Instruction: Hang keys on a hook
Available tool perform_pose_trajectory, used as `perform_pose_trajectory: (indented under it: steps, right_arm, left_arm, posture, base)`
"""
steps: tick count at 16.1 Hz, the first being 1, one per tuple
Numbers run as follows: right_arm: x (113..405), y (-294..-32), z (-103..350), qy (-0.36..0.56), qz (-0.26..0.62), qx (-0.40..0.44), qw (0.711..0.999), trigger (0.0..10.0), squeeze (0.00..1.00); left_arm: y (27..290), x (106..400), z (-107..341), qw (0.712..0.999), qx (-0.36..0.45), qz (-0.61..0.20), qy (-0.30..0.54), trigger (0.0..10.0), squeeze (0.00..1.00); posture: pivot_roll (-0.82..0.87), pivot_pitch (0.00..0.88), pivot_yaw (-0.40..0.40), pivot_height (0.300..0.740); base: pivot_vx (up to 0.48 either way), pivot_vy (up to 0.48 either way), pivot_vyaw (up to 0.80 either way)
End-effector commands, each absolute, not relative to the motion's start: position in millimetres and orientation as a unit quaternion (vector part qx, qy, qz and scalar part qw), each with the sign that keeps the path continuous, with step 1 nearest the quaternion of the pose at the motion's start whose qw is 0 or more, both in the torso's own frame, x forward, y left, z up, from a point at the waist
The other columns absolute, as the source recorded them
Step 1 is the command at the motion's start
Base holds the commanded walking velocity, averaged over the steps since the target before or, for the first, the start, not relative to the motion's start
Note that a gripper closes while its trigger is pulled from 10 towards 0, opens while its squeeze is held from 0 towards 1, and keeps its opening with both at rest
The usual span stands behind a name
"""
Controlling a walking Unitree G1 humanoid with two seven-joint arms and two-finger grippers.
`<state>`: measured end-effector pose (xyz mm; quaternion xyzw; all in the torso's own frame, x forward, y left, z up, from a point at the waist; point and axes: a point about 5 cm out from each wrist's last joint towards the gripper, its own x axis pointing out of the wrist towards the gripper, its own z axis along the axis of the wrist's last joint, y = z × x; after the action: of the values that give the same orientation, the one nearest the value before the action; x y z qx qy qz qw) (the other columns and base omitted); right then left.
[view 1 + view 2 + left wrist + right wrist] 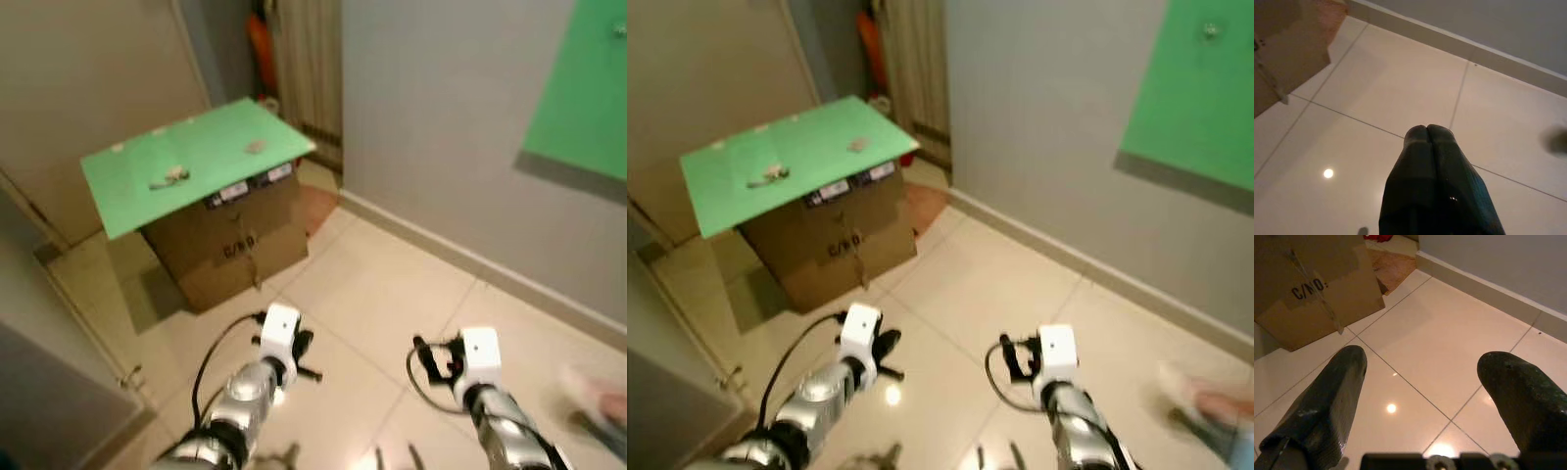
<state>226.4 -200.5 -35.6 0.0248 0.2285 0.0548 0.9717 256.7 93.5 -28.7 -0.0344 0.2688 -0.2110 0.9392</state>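
Nothing is done yet: the keys point(169, 177) lie at eleven o'clock on the green-topped cardboard box point(235, 235), the hook point(1211, 30) at two o'clock on the wall. Left gripper point(1429, 134) is closed and empty, right gripper point(1422, 382) spread wide, both over the floor tiles point(392, 294).

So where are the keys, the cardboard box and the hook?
keys point(170, 177), left eye view, middle of the bunch
cardboard box point(235, 245), left eye view, its front face
hook point(1211, 30), right eye view, its small knob

Domestic hallway or entry area. Glossy beige floor tiles point(392, 294), grey wall point(441, 117) with skirting board point(470, 259), closed door point(88, 88), cardboard box point(235, 240) on floor.
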Motion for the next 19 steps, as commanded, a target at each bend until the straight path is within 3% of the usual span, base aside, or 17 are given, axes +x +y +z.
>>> perform_pose_trajectory:
  steps: [1, 3, 7, 11, 15, 19]
  right_arm:
    - [229, -197, -35, 0.227, 0.059, 0.031, 0.972, 10.0, 0.00]
    - [230, -194, -35, 0.229, 0.066, 0.018, 0.971, 10.0, 0.00]
    - [231, -188, -33, 0.222, 0.092, 0.013, 0.971, 10.0, 0.00]
    - [231, -190, -32, 0.218, 0.083, 0.019, 0.972, 10.0, 0.00]
    - [234, -182, -28, 0.203, 0.126, 0.008, 0.971, 10.0, 0.00]
    - [250, -182, -15, 0.179, 0.127, 0.004, 0.976, 10.0, 0.00]
  left_arm:
    - [98, 260, -27, 0.941, -0.030, -0.207, 0.266, 10.0, 0.00]
    - [98, 260, -26, 0.941, -0.032, -0.208, 0.264, 10.0, 0.00]
    - [97, 263, -23, 0.942, -0.034, -0.210, 0.257, 10.0, 0.00]
    - [96, 265, -22, 0.943, -0.037, -0.211, 0.253, 10.0, 0.00]
    - [94, 266, -21, 0.944, -0.037, -0.213, 0.251, 10.0, 0.00]
    - [91, 269, -18, 0.944, -0.038, -0.217, 0.245, 10.0, 0.00]
  posture:
    - [-0.17, 0.029, 0.093, 0.740]
    - [-0.17, 0.032, 0.092, 0.740]
    - [-0.16, 0.031, 0.088, 0.740]
    - [-0.16, 0.037, 0.087, 0.740]
    - [-0.16, 0.016, 0.069, 0.740]
    - [-0.16, 0.007, 0.068, 0.740]
  base:
    - [0.398, 0.000, 0.79]
    - [0.398, 0.000, 0.00]
    - [0.404, 0.000, 0.77]
    - [0.402, 0.000, 0.12]
    - [0.402, 0.000, 0.80]
    - [0.403, 0.000, 0.00]
